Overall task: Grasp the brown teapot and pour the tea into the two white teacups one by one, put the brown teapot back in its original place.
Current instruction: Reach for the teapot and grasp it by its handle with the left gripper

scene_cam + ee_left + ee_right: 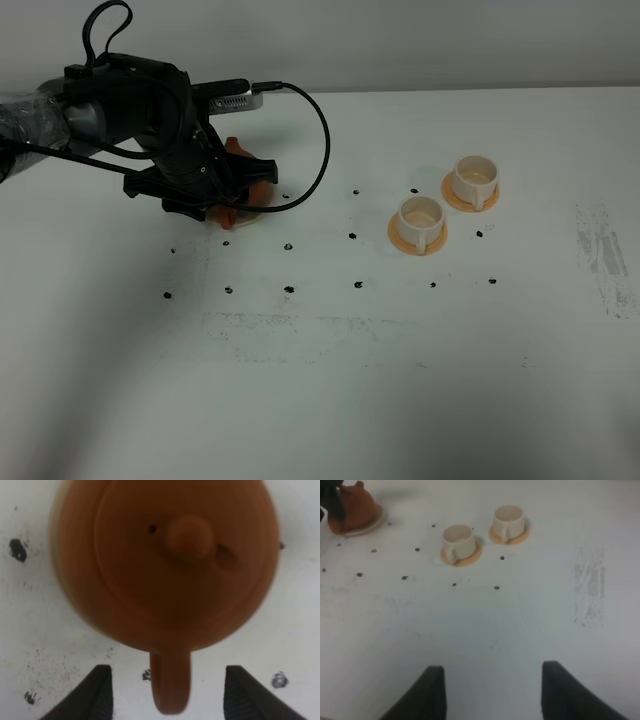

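White dot-marked table. Squat orange-brown clay teapot sits on round cream saucer, left side. Left gripper spread wide, straddling loop handle, not clamped. Right gripper spread, idle. Nearer white cylindrical teacup and farther teacup look empty: grasp, both pours, return all left.

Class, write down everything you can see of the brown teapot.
The teapot is round, squat and orange-brown, matte like clay. Its lid carries a small knob and a tiny hole; a loop handle juts from its side. It stands upright, lid on, on a cream saucer on the left of the table. The left end effector is open, a finger on each side of the handle, not touching it.
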Robot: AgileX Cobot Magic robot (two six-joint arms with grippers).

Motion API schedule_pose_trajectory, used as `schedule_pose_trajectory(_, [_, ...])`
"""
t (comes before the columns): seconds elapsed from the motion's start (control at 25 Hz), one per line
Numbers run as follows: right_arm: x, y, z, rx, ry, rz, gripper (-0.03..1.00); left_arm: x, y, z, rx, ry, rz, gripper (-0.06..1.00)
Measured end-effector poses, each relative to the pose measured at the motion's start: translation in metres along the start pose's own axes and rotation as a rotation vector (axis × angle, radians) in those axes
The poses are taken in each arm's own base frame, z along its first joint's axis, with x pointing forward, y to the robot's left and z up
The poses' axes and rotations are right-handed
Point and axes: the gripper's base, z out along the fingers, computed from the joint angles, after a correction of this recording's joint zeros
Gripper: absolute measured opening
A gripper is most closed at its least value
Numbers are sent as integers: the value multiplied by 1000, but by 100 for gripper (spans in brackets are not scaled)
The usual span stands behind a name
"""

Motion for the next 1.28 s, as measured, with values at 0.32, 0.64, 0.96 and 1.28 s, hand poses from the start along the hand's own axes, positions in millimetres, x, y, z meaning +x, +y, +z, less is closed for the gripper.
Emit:
schedule_pose_trajectory(0.32, [0,0,0,0,0,0,45,-3,-1,0,6,-16,3,51])
schedule_pose_trajectory(0.64, [0,0,0,0,0,0,45,-10,-4,-8,14,-34,8,51])
schedule_pose_trajectory(0.96, [0,0,0,0,0,0,45,-8,-3,-8,7,-17,8,51])
schedule_pose_trajectory(1.28, [0,0,0,0,0,0,45,-7,-3,-4,-1,3,24,51])
